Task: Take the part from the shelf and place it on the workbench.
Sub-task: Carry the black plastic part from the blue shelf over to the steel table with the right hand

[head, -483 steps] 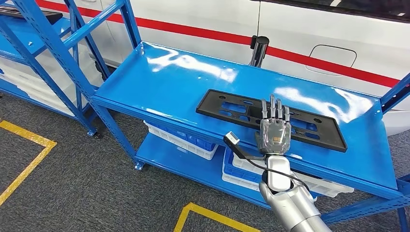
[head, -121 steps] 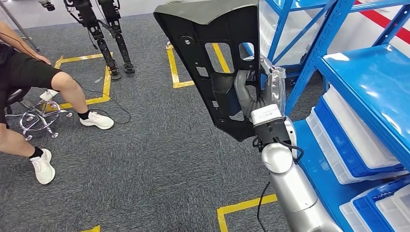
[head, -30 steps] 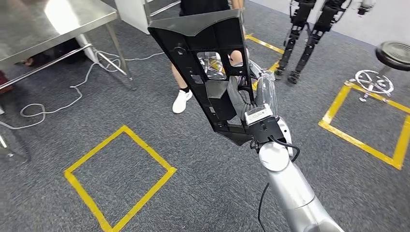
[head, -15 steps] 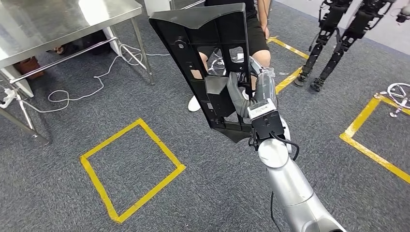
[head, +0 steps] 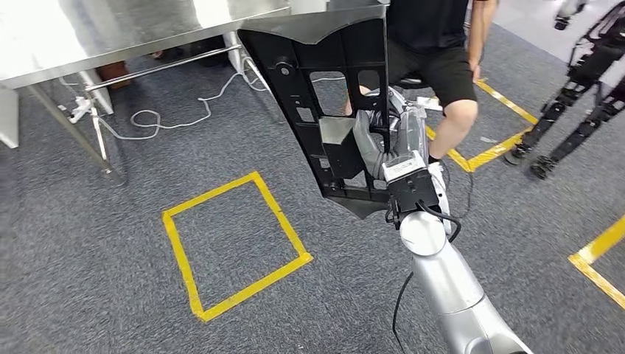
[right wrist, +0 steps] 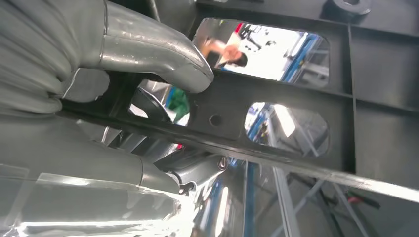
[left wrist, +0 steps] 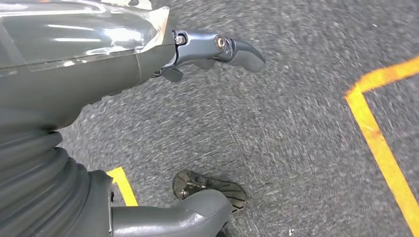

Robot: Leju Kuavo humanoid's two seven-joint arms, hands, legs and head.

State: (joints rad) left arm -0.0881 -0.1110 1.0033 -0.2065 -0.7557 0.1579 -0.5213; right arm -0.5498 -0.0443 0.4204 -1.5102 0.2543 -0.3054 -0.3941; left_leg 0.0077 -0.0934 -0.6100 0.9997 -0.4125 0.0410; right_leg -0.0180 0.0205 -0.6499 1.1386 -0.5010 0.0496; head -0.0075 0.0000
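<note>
The right hand (head: pixel 383 144) grips the black part (head: pixel 324 88) near its lower end, thumb (right wrist: pixel 148 52) pressed on one face and fingers behind, holding it upright above the grey carpet. The left hand (left wrist: pixel 99 74) hangs over the floor, holding nothing, fingers apart. At ten o'clock stands a steel workbench (head: pixel 110 33); at one o'clock sits a person (head: pixel 435 44). A yellow floor square (head: pixel 232 247) lies at eight o'clock.

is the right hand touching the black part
Touching. In the right wrist view the right hand wraps the black part, thumb pressed on its frame; the head view shows fingers through its cutout.
</note>
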